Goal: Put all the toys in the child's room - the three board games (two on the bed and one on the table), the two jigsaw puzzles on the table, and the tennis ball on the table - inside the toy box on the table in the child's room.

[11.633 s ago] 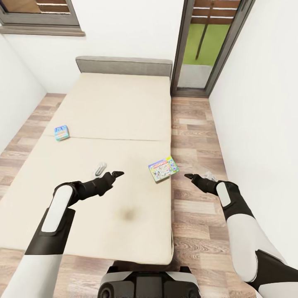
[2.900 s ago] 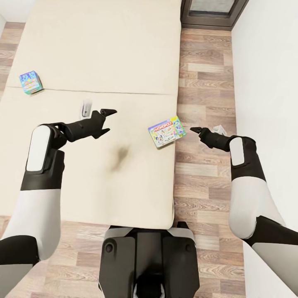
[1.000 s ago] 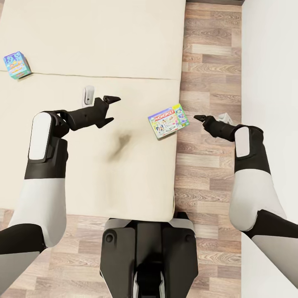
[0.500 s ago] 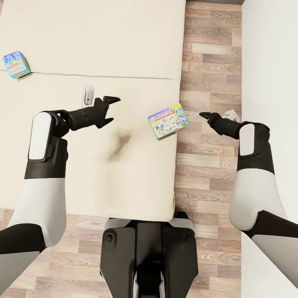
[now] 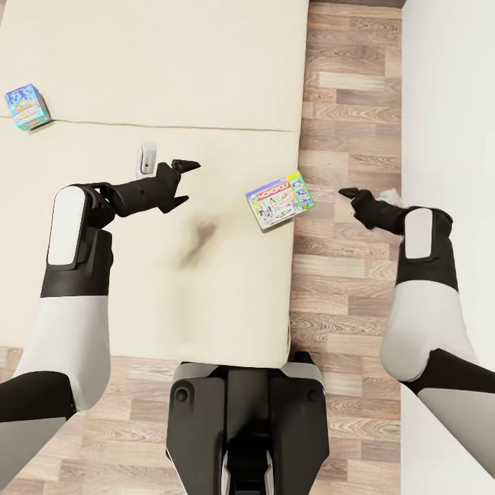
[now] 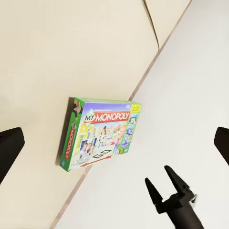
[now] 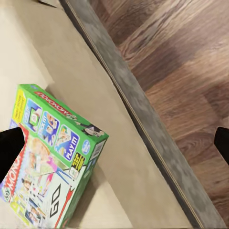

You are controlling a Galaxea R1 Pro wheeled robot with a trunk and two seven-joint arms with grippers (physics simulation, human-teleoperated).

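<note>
Lying flat on the bed [image 5: 172, 62] near its right-hand edge, the Monopoly box [image 5: 279, 200] sits between the two arms; head view: it is at about 3 o'clock from the left jaws [image 5: 185, 182], well apart, and at about 9 o'clock from the right jaws [image 5: 348, 193], near but not touching; left jaws released, two dark tips spread over the bare mattress, nothing between them; right jaws over the wood-plank floor [image 5: 344, 103] just off the bed edge, state cannot be told in the head view; right wrist view: dark finger tips at opposite edges of the picture, wide apart, so released; box [image 7: 50, 157] lies between and beyond them, apart from both; lettering read: "MY MONOPOLY" on the lid [image 6: 101, 132], "MONOPOLY" in red on the green side, "GO" on the board art, "PLAY IT" on a small panel; blue game box [image 5: 27, 107] at about 10 o'clock from the left jaws, well apart, on the mattress by the seam.
</note>
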